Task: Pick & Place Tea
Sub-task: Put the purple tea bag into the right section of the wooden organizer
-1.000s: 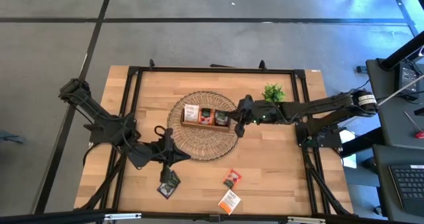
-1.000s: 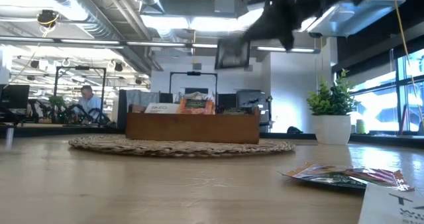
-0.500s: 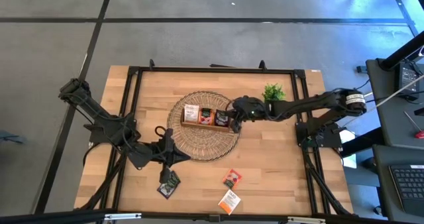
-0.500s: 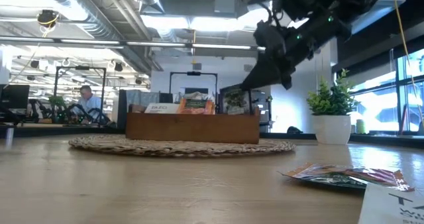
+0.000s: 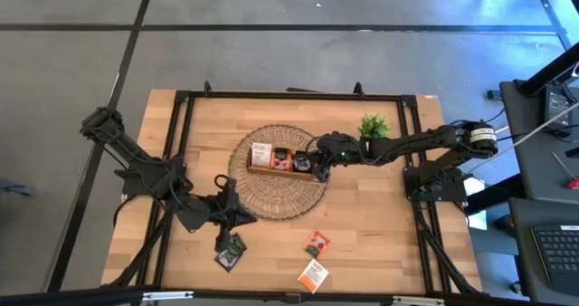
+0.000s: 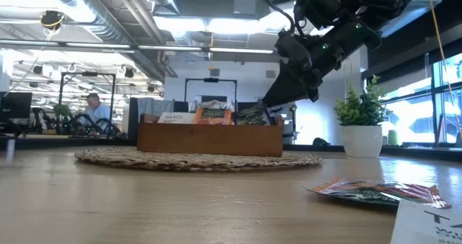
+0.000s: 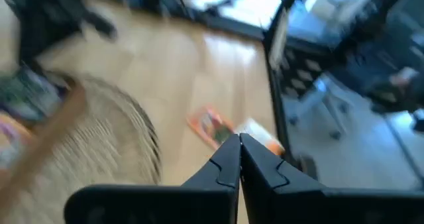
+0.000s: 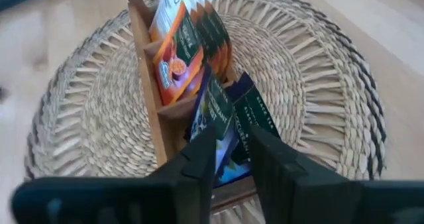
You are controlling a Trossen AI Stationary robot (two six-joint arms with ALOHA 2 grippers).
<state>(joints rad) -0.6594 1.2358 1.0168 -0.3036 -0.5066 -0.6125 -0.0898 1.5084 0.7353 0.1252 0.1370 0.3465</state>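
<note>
- Looking down from the high view, we see the right gripper [image 5: 318, 164] at the frame's centre, over the right end of the wooden tray [image 5: 282, 169]; the tray sits on a round woven mat [image 5: 271, 202].
- In the right wrist view its fingers [image 8: 199, 159] stand slightly parted around the top of a dark tea sachet [image 8: 222, 121] standing in the tray's end compartment; we cannot tell whether they grip it; orange sachets [image 8: 177, 55] fill the middle compartment.
- The left gripper [image 5: 225, 217] is at lower left of the high view, its fingers closed on nothing, high above the table.
- Two more loose sachets [image 5: 316, 243] lie at lower centre; a small potted plant [image 5: 373, 126] stands right of the mat.
</note>
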